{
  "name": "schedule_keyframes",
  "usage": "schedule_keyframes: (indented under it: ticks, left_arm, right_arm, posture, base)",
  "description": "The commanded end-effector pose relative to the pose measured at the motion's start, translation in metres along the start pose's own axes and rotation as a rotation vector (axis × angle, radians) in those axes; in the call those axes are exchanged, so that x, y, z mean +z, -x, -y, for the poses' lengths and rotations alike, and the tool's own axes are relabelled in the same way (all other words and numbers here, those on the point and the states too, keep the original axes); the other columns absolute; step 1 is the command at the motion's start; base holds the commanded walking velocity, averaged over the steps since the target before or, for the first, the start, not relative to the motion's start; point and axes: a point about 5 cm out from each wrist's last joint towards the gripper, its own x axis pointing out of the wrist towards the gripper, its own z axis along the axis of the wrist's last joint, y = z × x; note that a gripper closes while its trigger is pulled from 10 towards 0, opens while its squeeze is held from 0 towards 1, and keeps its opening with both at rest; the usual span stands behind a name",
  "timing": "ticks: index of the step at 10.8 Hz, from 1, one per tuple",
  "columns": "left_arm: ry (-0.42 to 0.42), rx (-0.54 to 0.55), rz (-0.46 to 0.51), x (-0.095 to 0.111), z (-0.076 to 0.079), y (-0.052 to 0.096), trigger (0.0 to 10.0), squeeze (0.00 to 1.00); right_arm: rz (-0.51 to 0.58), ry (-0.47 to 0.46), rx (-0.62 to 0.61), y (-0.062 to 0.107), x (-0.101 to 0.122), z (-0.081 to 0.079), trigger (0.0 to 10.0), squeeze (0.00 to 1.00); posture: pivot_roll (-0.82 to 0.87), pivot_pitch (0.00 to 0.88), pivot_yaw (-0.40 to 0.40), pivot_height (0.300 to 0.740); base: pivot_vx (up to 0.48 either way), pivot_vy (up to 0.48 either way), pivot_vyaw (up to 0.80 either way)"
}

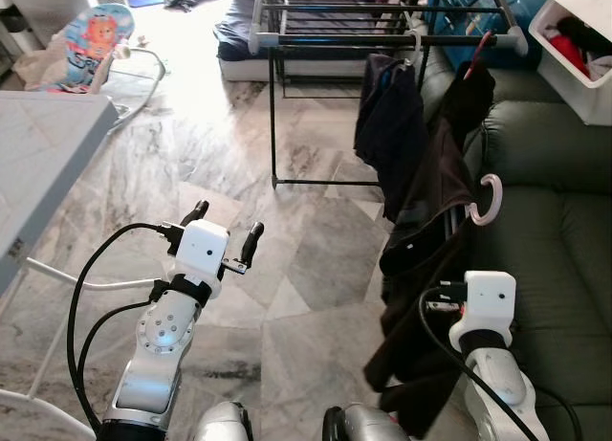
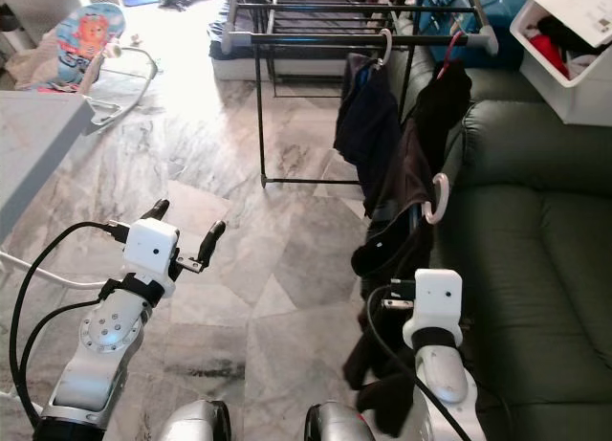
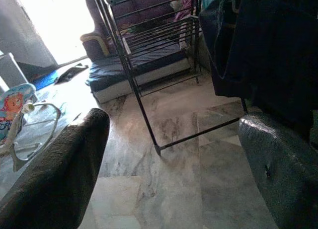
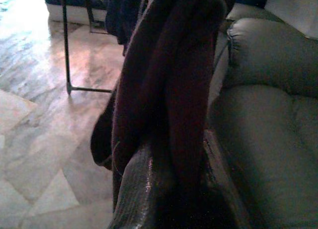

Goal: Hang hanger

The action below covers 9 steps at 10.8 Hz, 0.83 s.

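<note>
My right gripper (image 4: 185, 189) is shut on a hanger draped with a dark maroon garment (image 1: 421, 269), low beside the sofa. The hanger's pale pink hook (image 1: 490, 197) sticks up above the cloth, below and in front of the drying rack's front bar (image 1: 382, 39). The cloth hides the fingers in the eye views. Two garments hang on that bar, a dark blue one (image 1: 390, 125) and a black one on a red hanger (image 1: 469, 87). My left gripper (image 1: 225, 226) is open and holds nothing, over the marble floor to the left.
A dark green sofa (image 1: 545, 173) runs along the right, with a white bin (image 1: 574, 49) of clothes above it. A grey table (image 1: 38, 144) stands at the left and a baby bouncer (image 1: 96, 34) at the far left. Marble floor (image 1: 306, 240) lies between.
</note>
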Motion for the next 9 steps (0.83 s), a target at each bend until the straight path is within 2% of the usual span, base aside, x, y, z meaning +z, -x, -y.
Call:
schedule_keyframes:
  ticks: [1,4,5,7,9]
  left_arm:
    - [0.018,0.028,-0.026,-0.004,-0.002,0.003,10.0,0.0]
    - [0.034,0.071,-0.048,-0.002,-0.008,0.013,10.0,0.0]
    - [0.003,0.034,-0.012,0.005,-0.005,0.009,10.0,0.0]
    - [0.029,0.094,-0.043,0.002,-0.015,0.011,10.0,0.0]
    - [0.009,0.056,-0.05,0.002,-0.008,0.013,10.0,0.0]
  right_arm:
    - [0.061,-0.014,0.025,-0.007,0.013,-0.005,10.0,0.0]
    - [0.096,-0.021,0.078,-0.017,0.025,-0.01,10.0,0.0]
    - [0.097,-0.017,0.086,-0.024,0.025,-0.01,10.0,0.0]
    - [0.101,-0.029,0.114,-0.031,0.029,-0.018,10.0,0.0]
    - [0.096,-0.025,0.122,-0.03,0.025,-0.015,10.0,0.0]
  posture:
    - [-0.12,0.099,-0.015,0.74]
    - [-0.05,0.105,-0.048,0.74]
    - [-0.04,0.111,-0.058,0.74]
    - [-0.03,0.123,-0.064,0.74]
    - [-0.03,0.129,-0.059,0.74]
  base:
    - [0.0,0.0,0.0]
    - [0.0,0.0,0.0]
    - [0.0,0.0,0.0]
    - [0.0,0.0,0.0]
    - [0.0,0.0,0.0]
